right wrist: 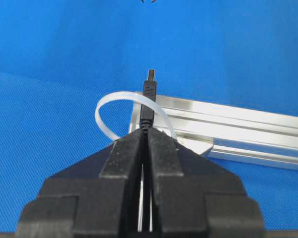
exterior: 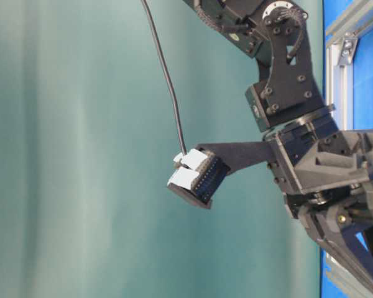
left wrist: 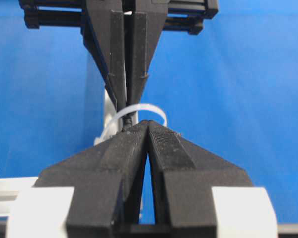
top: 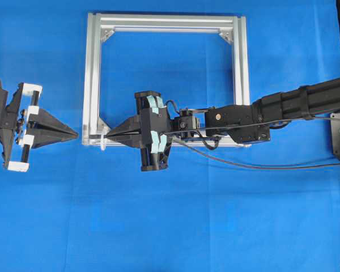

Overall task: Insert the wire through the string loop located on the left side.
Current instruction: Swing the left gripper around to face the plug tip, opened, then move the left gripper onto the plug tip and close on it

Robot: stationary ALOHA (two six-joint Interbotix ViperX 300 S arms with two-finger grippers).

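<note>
Blue cloth (top: 175, 226) covers table; silver frame (top: 93, 79) on it

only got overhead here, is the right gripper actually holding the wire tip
Observer: yes, the right wrist view shows the right gripper shut on the wire, plug sticking out past the fingertips.
Operator: is it at the loop
Observer: the plug crosses the white band of the string loop; whether it's through, I can't tell.
Operator: left gripper holding anything
Observer: the left wrist view shows the left gripper shut and empty, facing the loop.
</note>
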